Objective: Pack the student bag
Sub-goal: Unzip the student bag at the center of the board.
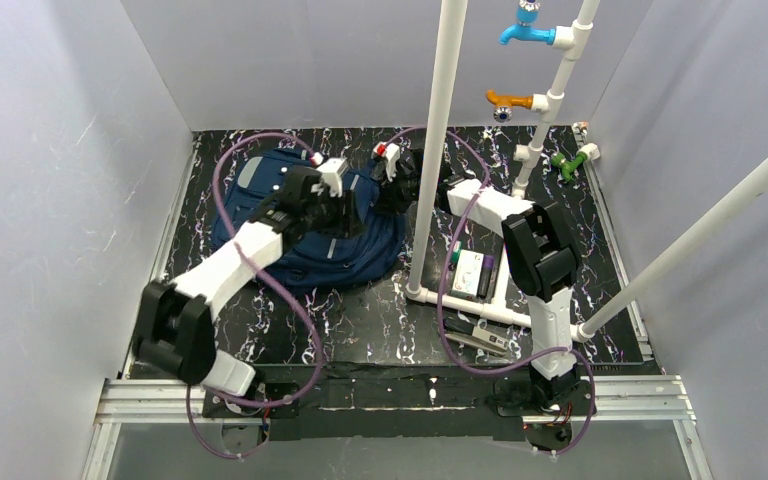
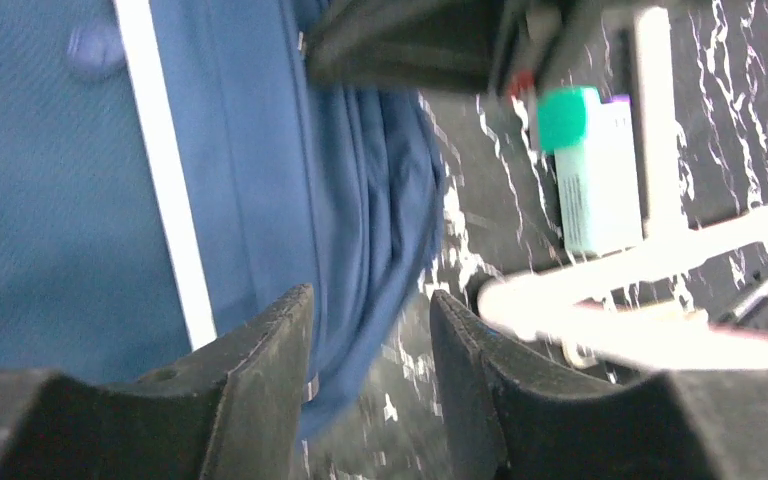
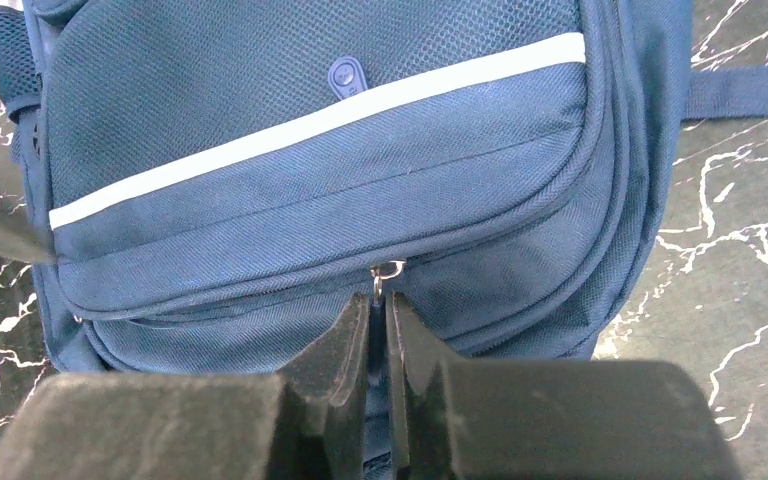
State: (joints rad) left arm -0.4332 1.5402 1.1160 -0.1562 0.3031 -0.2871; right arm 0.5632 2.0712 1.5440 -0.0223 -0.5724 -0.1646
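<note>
The backpack [image 1: 355, 262] lies flat on the worktop [image 1: 360, 320], just left of the upright white pipe [image 1: 438, 150]. Its long axis slants from the far left corner towards the foot of that pipe.

The right tool [image 3: 377, 305] is at the end of the bag nearest the pipe. Its fingers are drawn almost together on the zip pull [image 3: 384, 275], with a dark tab pinched between them and the small metal ring showing just past the tips. So the right arm is the one already on the fastener.

The left tool [image 2: 370, 300] hangs over the bag further left of the pipe. Its fingers are spread and grip nothing, with only blue cloth and a strip of worktop showing in the gap.

What matters for the coming move is how the zip lies. In the right wrist view the seam runs crosswise to the fingers, under the pale stripe, and curves away at both ends around the pocket. Opening it likely means carrying the pull sideways along that curve, not straight back. The free left tool looks well placed to pin the cloth so the bag does not slide.

A box with a green cap [image 1: 472, 272] waits just right of the pipe, on the far side from the bag.
</note>
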